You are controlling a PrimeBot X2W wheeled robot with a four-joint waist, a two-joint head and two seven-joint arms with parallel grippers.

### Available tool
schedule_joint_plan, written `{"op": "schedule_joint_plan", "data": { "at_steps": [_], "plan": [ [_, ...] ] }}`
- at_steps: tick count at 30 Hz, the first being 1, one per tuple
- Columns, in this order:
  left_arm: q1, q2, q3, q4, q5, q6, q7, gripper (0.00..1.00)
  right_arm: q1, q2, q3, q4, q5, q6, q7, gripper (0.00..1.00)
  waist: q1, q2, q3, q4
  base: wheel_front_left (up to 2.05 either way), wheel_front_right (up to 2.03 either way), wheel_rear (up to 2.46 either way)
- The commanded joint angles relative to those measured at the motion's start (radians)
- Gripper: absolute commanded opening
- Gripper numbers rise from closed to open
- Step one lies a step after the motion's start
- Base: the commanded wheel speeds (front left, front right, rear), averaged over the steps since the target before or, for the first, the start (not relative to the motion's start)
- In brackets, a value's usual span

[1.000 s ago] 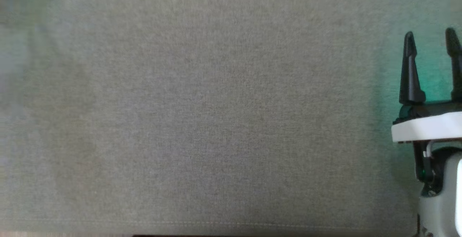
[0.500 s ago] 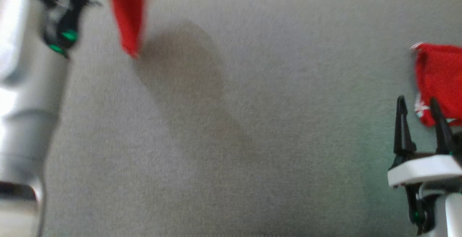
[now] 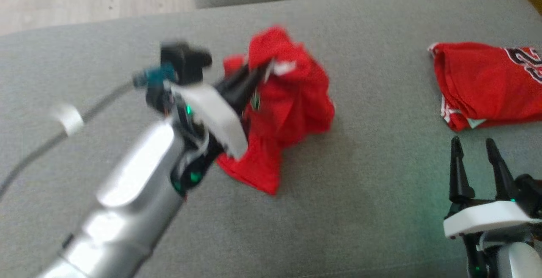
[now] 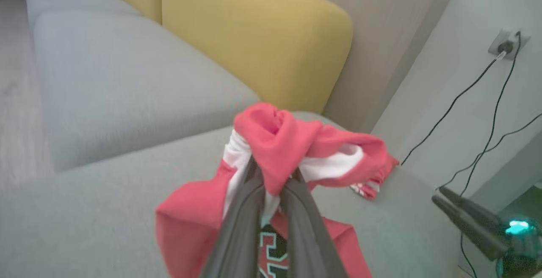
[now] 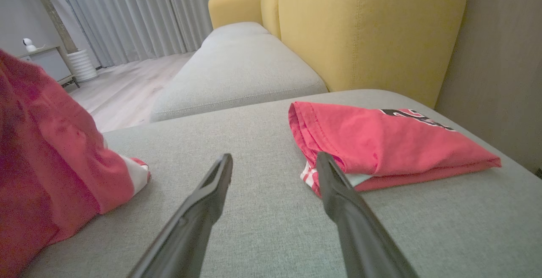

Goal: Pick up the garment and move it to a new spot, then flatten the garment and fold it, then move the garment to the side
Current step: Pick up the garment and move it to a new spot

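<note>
Left gripper [image 4: 275, 178], jaws pressed together on a bunched fold of the red garment [image 4: 277, 136]. The cloth wraps over the fingertips and trails down below them, its lower folds resting on the grey cushion [image 3: 381, 210]. Right gripper [image 3: 473, 142], spread and empty, stands well apart, with a folded red shirt [image 3: 487, 83] just beyond its tips. The left arm appears to be carrying the garment to its new spot.
</note>
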Motion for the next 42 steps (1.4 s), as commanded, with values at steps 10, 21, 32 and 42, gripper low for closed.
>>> {"op": "schedule_joint_plan", "data": {
  "at_steps": [10,21,32,42],
  "plan": [
    [0.079,-0.064,-0.049,0.223,0.08,0.003,-0.219,0.8,-0.059,-0.007,0.059,0.027,0.01,0.007,-0.036,1.0,-0.0002,-0.0001,0.064,-0.056,0.0,0.0,0.0],
    [0.097,-0.1,-0.108,0.354,0.164,0.011,-0.389,1.0,-0.041,-0.007,0.033,0.068,-0.013,0.007,-0.038,1.0,-0.0002,-0.0001,-0.044,0.013,0.0,0.0,0.0],
    [0.24,-0.036,-0.06,0.274,0.133,0.095,-0.451,1.0,0.005,-0.007,-0.012,0.048,-0.036,0.007,-0.02,1.0,-0.0002,-0.0001,-0.164,0.112,0.0,0.0,0.0],
    [0.438,0.053,0.038,0.135,0.118,0.253,-0.488,1.0,0.074,-0.007,-0.017,0.046,-0.042,0.007,-0.026,1.0,-0.0002,-0.0001,-0.194,0.158,0.0,0.0,0.0]
  ]
}}
